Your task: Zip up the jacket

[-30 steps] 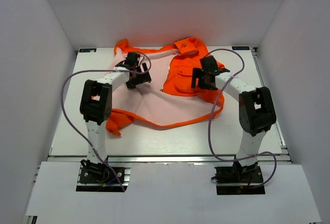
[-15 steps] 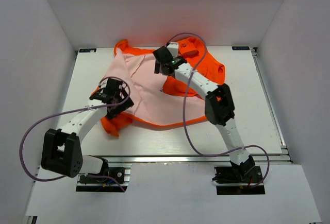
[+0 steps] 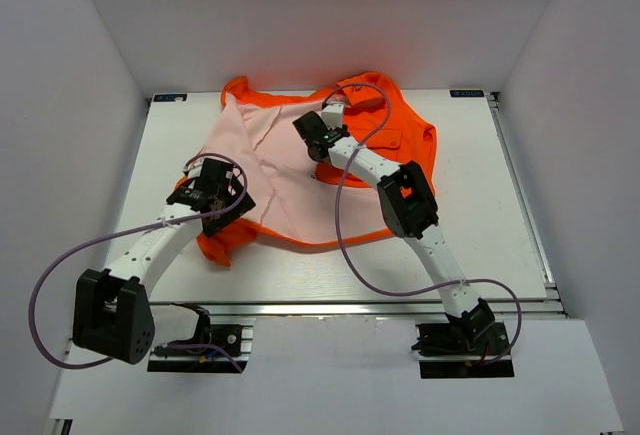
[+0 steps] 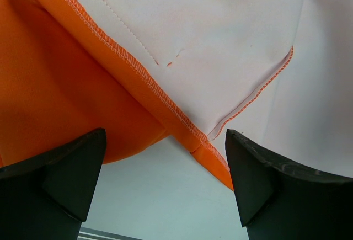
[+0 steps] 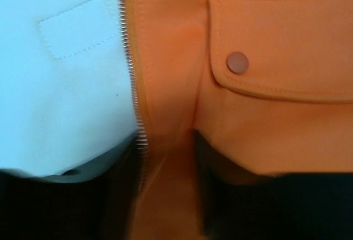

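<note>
- The jacket lies spread open on the table, lining up.
- The right fingers are still closing on the orange edge beside the zipper teeth; pull that edge taut.
- The left fingers gape empty over the hem; pinch its corner.

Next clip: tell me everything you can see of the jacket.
The jacket is bright orange fabric with pale pinkish lining, lying unzipped and spread on the white table. Lining faces up at left and centre in the top view; the right-hand panel is folded orange side up, showing a flap pocket with a round snap beside metal zipper teeth. The right pincer straddles that zipper edge, grip unclear; the open left pincer hovers over the stitched lower hem.
</note>
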You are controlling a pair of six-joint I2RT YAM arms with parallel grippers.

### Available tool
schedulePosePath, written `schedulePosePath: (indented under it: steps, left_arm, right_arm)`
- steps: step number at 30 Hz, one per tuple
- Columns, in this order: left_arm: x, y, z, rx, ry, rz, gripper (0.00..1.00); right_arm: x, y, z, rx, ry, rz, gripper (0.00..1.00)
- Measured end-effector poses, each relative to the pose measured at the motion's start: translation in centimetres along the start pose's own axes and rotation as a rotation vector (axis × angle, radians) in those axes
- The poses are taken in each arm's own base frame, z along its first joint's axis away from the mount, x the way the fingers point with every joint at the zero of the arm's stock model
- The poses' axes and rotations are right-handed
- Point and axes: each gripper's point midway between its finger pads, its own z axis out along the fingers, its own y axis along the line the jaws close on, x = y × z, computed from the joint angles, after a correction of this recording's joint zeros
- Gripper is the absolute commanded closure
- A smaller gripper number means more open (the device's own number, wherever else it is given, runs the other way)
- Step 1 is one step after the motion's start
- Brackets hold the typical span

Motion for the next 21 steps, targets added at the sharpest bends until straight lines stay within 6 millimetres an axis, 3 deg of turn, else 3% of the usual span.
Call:
schedulePosePath:
  steps: [2,7,10,14,18,21]
  left_arm:
    - [-0.1,0.0,0.0,-0.002,-0.006,-0.001,0.02]
    - [-0.7,0.3,0.1,-0.024,-0.031,-0.004,0.02]
    - [-1.5,-0.4,0.2,-0.027,-0.041,-0.01,0.02]
    - [-2.8,-1.6,0.5,-0.028,-0.05,-0.022,0.02]
    - [-4.0,-2.3,0.5,-0.024,-0.062,-0.033,0.02]
    - [-4.9,-2.5,0.0,-0.029,-0.074,-0.041,0.02]
  right_arm:
    - [0.4,-0.4,0.2,0.018,0.001,-0.007,0.82]
    - [0.2,-0.6,-0.1,0.013,-0.007,-0.009,1.0]
    - [-0.5,-0.7,-1.0,-0.01,-0.004,-0.023,1.0]
    - [-3.2,-1.0,-3.6,-0.073,-0.024,-0.074,1.0]
    - [-6.8,-2.7,-8.4,-0.147,-0.054,-0.145,1.0]
    - [-8.1,-5.1,-12.5,-0.205,-0.058,-0.207,1.0]
